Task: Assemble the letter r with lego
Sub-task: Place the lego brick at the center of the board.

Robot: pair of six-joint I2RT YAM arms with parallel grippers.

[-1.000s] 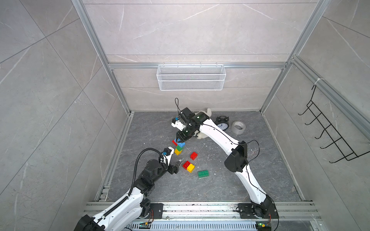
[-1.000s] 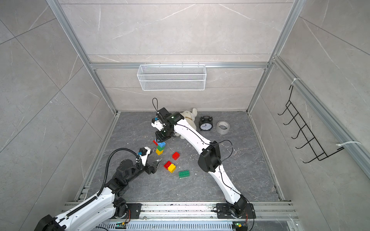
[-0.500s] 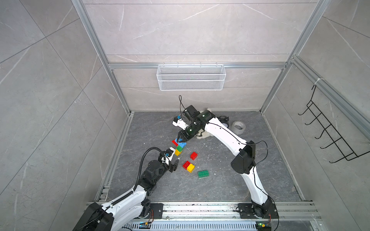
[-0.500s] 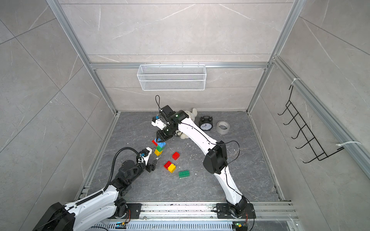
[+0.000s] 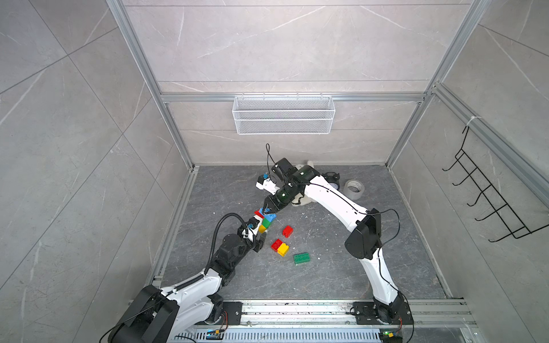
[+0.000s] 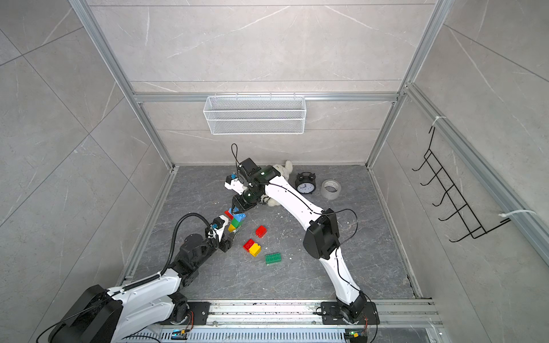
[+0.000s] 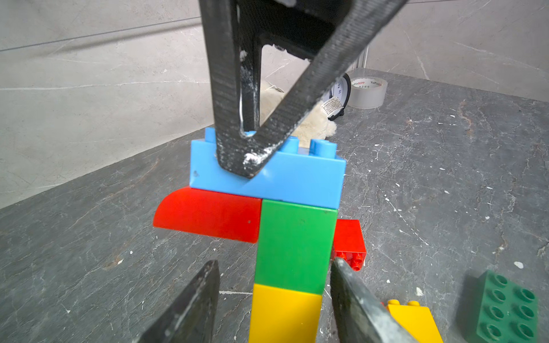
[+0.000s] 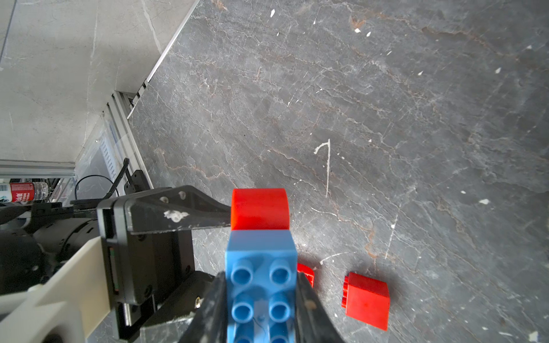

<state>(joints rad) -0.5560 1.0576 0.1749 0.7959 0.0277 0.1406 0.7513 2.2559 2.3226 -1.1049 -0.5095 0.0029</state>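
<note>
Jaws of your left gripper (image 7: 273,262) have narrowed round the green-and-yellow stem (image 7: 294,267) hanging above the table (image 7: 445,178), not clamped yet; your right gripper (image 8: 260,276) pinches the blue brick (image 7: 297,178) on top, so bracing looks next

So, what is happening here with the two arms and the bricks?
The right tool is shut on the blue brick topping a small tower: yellow brick below, green brick above it, a curved red brick under the blue overhang. The left tool straddles the tower's lower part, jaws not yet shut. A red brick, a red-and-yellow pair and a flat green brick lie loose nearby.
</note>
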